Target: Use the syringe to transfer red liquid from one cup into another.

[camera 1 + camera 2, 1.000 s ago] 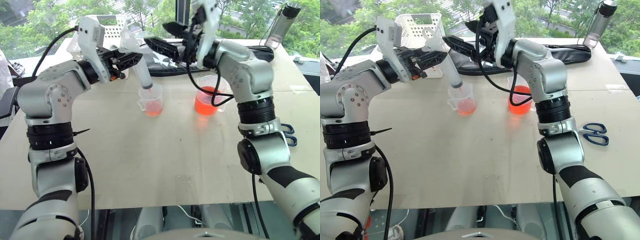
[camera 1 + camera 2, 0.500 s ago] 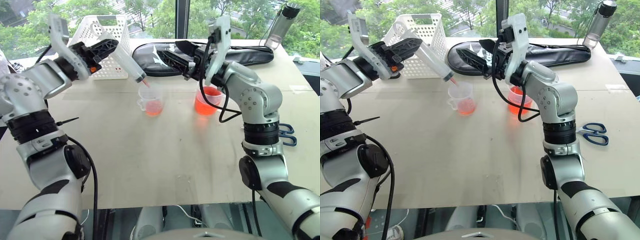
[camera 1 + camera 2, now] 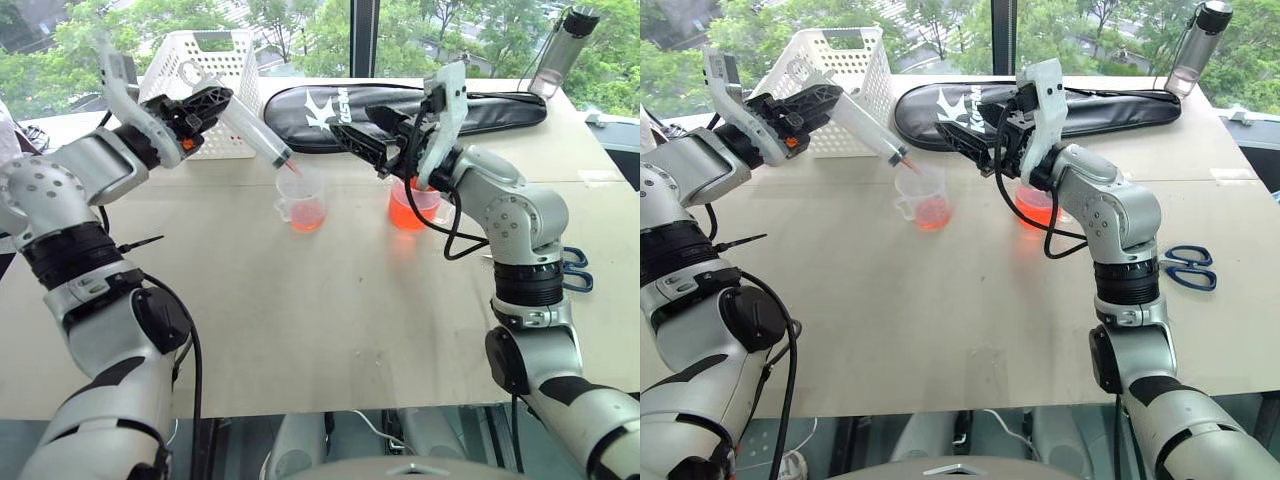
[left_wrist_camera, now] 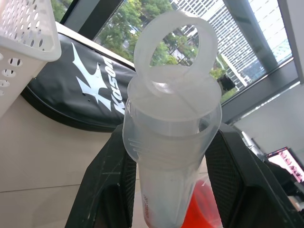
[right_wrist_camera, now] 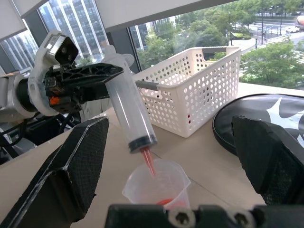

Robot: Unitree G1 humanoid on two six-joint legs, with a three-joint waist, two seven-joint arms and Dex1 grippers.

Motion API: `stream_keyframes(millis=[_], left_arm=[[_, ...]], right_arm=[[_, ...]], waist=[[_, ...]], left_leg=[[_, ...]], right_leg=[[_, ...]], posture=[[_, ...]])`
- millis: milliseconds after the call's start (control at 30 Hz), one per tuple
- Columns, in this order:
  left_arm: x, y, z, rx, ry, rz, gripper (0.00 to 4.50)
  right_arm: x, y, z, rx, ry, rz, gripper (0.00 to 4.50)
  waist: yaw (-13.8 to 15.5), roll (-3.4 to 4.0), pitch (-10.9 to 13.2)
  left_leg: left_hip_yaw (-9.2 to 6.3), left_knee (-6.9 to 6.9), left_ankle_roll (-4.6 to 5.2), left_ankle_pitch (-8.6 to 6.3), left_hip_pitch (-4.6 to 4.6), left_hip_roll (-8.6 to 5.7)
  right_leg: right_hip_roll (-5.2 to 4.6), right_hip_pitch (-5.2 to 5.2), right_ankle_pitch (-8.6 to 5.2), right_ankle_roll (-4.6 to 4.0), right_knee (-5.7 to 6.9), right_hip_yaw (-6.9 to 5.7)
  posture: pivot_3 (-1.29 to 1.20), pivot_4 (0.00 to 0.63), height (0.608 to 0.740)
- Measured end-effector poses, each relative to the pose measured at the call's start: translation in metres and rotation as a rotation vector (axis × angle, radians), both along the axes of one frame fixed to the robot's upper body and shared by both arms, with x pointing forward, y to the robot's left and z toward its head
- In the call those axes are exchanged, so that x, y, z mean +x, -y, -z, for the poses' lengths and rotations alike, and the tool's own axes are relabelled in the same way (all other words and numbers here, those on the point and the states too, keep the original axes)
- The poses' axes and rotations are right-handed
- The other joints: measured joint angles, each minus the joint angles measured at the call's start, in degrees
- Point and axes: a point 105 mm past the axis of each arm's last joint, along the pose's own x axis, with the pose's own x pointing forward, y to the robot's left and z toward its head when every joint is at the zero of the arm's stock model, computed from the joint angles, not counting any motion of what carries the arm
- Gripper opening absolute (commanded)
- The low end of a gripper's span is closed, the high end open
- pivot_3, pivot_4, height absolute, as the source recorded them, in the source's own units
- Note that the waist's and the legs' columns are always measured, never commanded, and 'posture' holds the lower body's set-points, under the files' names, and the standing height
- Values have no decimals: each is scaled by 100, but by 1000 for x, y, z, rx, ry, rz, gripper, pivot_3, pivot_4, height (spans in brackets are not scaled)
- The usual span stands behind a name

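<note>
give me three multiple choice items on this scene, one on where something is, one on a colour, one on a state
1. Where is the syringe tip?
A. over the smaller beaker
B. inside the white basket
C. lying on the table

2. What colour is the liquid in the larger beaker?
A. blue
B. orange-red
C. green

3. How is the right gripper?
A. shut on the syringe
B. shut on the scissors
C. open, holding nothing

Answers:
1. A: the left gripper holds the syringe tilted, its red tip above the smaller beaker's mouth.
2. B: both beakers hold orange-red liquid.
3. C: its fingers stand wide apart with nothing between them.
</note>
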Motion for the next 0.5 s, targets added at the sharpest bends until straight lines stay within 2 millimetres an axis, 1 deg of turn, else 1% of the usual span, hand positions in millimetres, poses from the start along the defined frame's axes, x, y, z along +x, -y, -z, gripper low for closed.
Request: stream_keyframes(millis=[100, 167, 200, 233, 267, 300, 333, 367, 433, 467, 500], left_arm=[[-4, -28, 9, -54, -89, -64, 1531], [-6, -32, 9, -46, -116, -58, 1531], [-13, -40, 11, 12, -186, -45, 1531], [-14, -40, 11, 14, -188, -45, 1531], [-20, -46, 10, 52, -211, -39, 1531], [-27, -50, 13, 110, -270, -16, 1531], [-32, -55, 16, 148, -309, -14, 1531], [-35, -58, 17, 179, -329, -4, 1531], [-36, -57, 19, 236, -355, 33, 1531], [-33, -52, 20, 274, -356, 64, 1531], [-30, -53, 23, 302, -361, 76, 1531]], right_arm=[[-3, 7, 5, -10, -6, 17, 4460], [-3, 9, 6, -15, -12, 27, 4460], [-10, 9, 6, -16, -6, 15, 4460], [-10, 9, 6, -16, -5, 15, 4460], [-12, 13, 7, -22, -10, 26, 4460], [-16, 15, 11, -32, -16, 25, 4460], [-20, 18, 14, -42, -17, 26, 4460], [-22, 22, 17, -53, -25, 29, 4460], [-32, 29, 24, -93, -22, 15, 4460], [-42, 34, 28, -135, -7, -8, 4460], [-53, 36, 32, -169, 5, -46, 4460]], waist=[[-37, -1, 1], [-35, -4, 1], [-38, -17, 3], [-50, -19, 1], [-56, -25, 3], [-73, -39, 2], [-79, -37, 3], [-74, -37, 4], [-24, -36, 4], [38, -34, 5], [52, -36, 5]], left_leg=[[-1, -1, 0, 0, -2, 0], [0, -1, 0, 0, -2, -1], [-4, -2, 0, 0, -4, -2], [-4, -5, 0, 0, -2, -1], [-1, -6, 0, 0, -3, -4], [-6, -8, 0, 0, -4, -2], [-3, -8, 0, 0, -1, -4], [-3, -9, 0, 0, -2, -5], [-3, -7, 0, -1, -1, -5], [-3, -7, 1, -1, -2, -7], [-1, -5, 2, -2, 1, -6]], right_leg=[[-1, 0, 0, 0, 0, -1], [-2, 0, 0, 0, -1, -2], [0, -1, 0, 0, 0, -6], [1, 0, 0, 0, 0, -6], [-4, -2, 0, 0, -1, -4], [2, -1, 0, 0, 0, -7], [0, -1, 0, 0, -1, -6], [-1, -2, -1, 0, -2, -7], [0, -1, -2, -1, -6, -12], [1, -1, -2, 0, -6, -16], [12, 1, -3, 0, -7, -20]], posture=[[0, 150, 724], [0, 150, 724], [0, 150, 724], [0, 150, 724], [0, 150, 724], [0, 150, 724], [0, 150, 724], [0, 150, 724], [0, 150, 724], [0, 150, 724], [0, 150, 724]])
